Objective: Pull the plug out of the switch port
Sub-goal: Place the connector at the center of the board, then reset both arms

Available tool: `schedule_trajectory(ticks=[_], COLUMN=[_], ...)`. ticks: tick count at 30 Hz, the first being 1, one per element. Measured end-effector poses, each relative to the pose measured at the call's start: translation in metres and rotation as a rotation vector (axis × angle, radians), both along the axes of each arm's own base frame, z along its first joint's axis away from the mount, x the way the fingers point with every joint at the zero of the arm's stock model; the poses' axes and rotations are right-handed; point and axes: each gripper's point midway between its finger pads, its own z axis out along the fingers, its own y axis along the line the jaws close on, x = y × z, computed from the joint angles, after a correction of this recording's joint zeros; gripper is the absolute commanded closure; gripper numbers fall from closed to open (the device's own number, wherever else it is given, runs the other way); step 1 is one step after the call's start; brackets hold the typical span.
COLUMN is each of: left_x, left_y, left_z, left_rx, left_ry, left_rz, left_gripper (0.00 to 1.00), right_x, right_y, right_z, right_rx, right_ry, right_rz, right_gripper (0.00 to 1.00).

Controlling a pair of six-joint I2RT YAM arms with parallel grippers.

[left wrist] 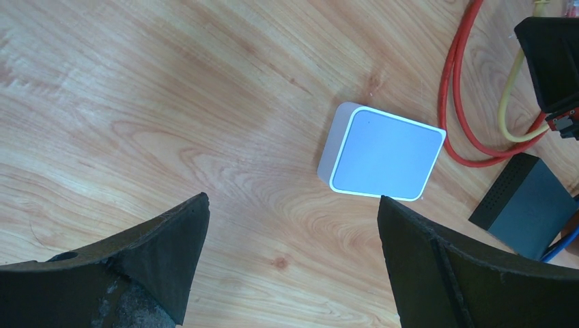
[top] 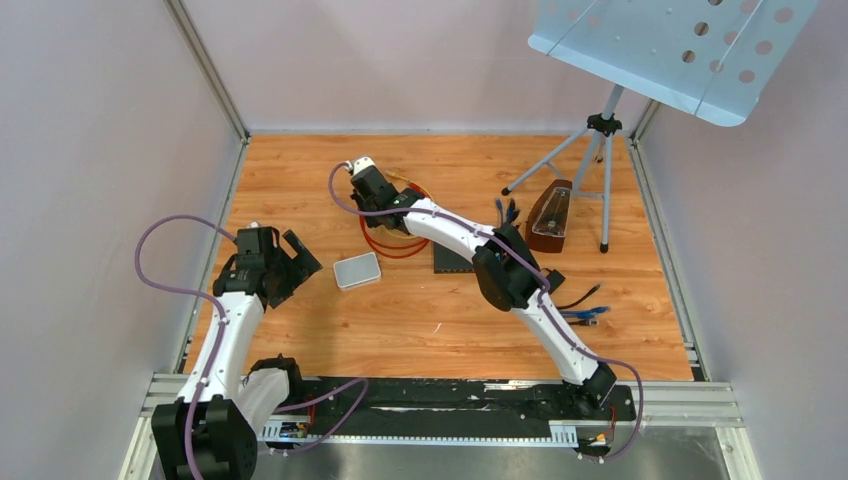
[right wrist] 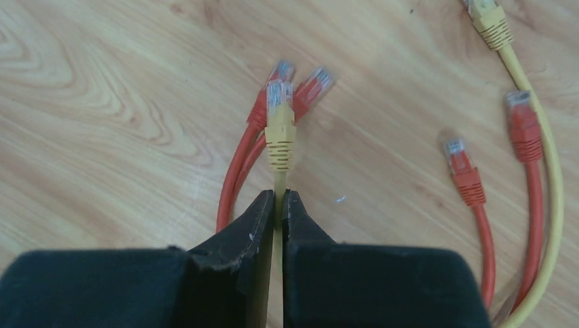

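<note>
At left, our left gripper [left wrist: 290, 205] hangs open above the table [top: 420, 330], near the white box [left wrist: 382, 154], holding nothing. Further right, our right gripper [right wrist: 278, 198] is clamped on the yellow cable [right wrist: 279, 181] just behind its plug [right wrist: 280, 130], which hangs free over red cables [right wrist: 235, 171]. The switch [left wrist: 526, 205] lies apart, rightward. We judge extraction complete; only release remains.
</note>
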Motion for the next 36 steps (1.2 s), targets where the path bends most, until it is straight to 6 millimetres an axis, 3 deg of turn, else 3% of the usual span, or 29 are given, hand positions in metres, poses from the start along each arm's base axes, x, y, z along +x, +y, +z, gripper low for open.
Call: schedule_trajectory(ticks=[5, 7, 9, 11, 14, 16, 20, 22, 24, 27, 30, 36], left_x=[0.003, 0.003, 0.003, 0.003, 0.003, 0.004, 0.006, 0.009, 0.014, 0.020, 0.026, 0.035], left_y=[0.000, 0.000, 0.000, -0.001, -0.001, -0.001, -0.001, -0.001, -0.001, -0.002, -0.003, -0.011], left_z=[0.004, 0.004, 0.004, 0.004, 0.004, 0.004, 0.008, 0.014, 0.021, 0.031, 0.039, 0.046], left_rx=[0.003, 0.001, 0.000, -0.002, -0.001, 0.000, 0.003, 0.005, 0.008, 0.009, 0.007, 0.007], left_ry=[-0.009, -0.008, -0.009, -0.009, -0.011, -0.013, -0.023, -0.037, -0.059, -0.090, -0.121, -0.148], left_rz=[-0.005, -0.006, -0.007, -0.009, -0.014, -0.017, -0.021, -0.027, -0.036, -0.045, -0.055, -0.092], left_gripper=[0.00, 0.00, 0.00, 0.00, 0.00, 0.00, 0.00, 0.00, 0.00, 0.00, 0.00, 0.00], right_x=[-0.011, -0.015, -0.020, -0.026, -0.034, -0.044, -0.073, -0.083, -0.091, -0.107, -0.132, -0.176], right_y=[0.006, 0.010, 0.013, 0.011, -0.002, -0.020, -0.083, -0.124, -0.175, -0.252, -0.317, -0.413], right_z=[-0.003, 0.000, 0.007, 0.023, 0.072, 0.115, 0.204, 0.234, 0.251, 0.243, 0.223, 0.207], right_rx=[0.033, 0.052, 0.072, 0.084, 0.121, 0.160, 0.282, 0.343, 0.393, 0.431, 0.454, 0.497], right_ry=[0.054, 0.071, 0.086, 0.089, 0.054, 0.015, -0.080, -0.120, -0.152, -0.166, -0.173, -0.258], right_rz=[0.022, 0.039, 0.058, 0.078, 0.074, 0.060, 0.002, -0.055, -0.147, -0.316, -0.469, -0.731], right_gripper=[0.73, 0.53, 0.49, 0.47, 0.35, 0.27, 0.18, 0.15, 0.12, 0.04, 0.00, 0.00])
